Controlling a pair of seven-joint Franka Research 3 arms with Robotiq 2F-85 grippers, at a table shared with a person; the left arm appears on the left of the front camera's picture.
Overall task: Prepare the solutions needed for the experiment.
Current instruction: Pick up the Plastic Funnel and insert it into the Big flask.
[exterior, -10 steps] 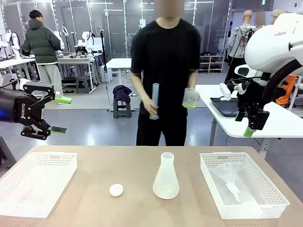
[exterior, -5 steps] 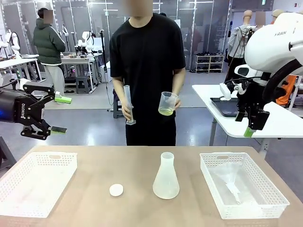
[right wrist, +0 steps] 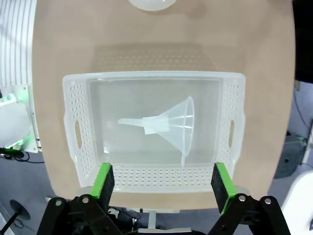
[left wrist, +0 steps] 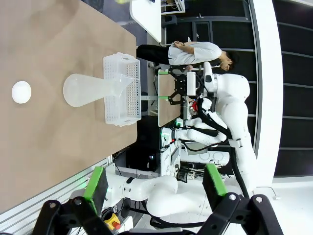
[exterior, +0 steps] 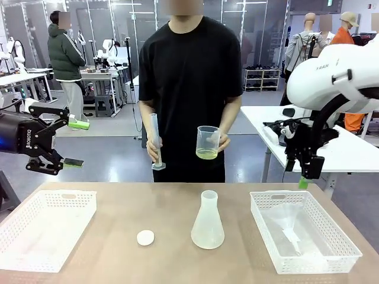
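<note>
Over the basket holding the funnel, the right end effector has arrived, released like the left end effector, as the person brings the solutions closer for pouring.

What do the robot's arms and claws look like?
The right arm is chunky, rounded and white, with grey lettering and a black cable beside it. Both grippers are black, each with two fingers tipped by bright green pads. The left gripper has white ROBOTIQ lettering; the right gripper looks the same shape.
</note>
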